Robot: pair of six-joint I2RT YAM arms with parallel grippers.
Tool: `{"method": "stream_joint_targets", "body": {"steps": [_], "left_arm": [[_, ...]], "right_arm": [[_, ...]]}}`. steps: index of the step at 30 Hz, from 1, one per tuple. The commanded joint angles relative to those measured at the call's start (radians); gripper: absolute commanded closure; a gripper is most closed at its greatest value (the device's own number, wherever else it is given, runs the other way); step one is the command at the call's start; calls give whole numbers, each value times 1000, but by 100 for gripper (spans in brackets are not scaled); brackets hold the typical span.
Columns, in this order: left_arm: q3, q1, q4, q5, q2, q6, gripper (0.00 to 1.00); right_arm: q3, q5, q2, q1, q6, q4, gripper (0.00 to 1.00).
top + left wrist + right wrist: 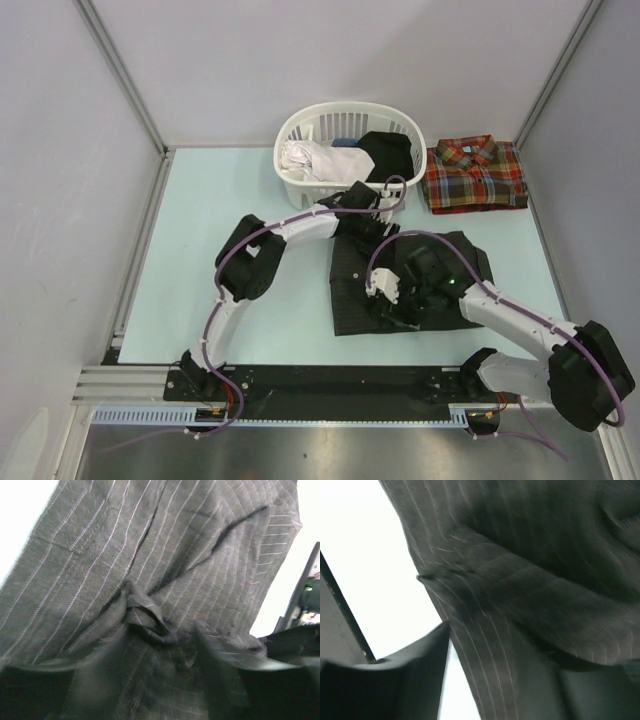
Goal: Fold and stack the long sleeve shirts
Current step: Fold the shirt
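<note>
The black pinstriped shirt lies spread on the table in front of the basket. My left gripper is at its far edge. In the left wrist view the striped cloth fills the frame, and a bunched fold sits between the left gripper fingers, which are partly open. My right gripper is over the shirt's near middle. In the right wrist view a strip of the cloth runs down between the right gripper fingers, which are partly open. The plaid shirt lies folded at the back right.
A white laundry basket stands at the back centre with white, blue and black clothes in it. Grey walls close in the table on the left, back and right. Bare table shows to the left of the shirt.
</note>
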Motion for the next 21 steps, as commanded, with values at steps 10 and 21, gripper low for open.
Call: {"method": "stream_joint_targets", "body": {"steps": [10,21], "left_arm": [[-212,207,-142,121,-483,395,2],[-492,212,-115,15,-583,1012,17]], "right_arm": [[224,-60,-225,-325,61,-192,22],[372,-32,154,-420,374,-139,48]]}}
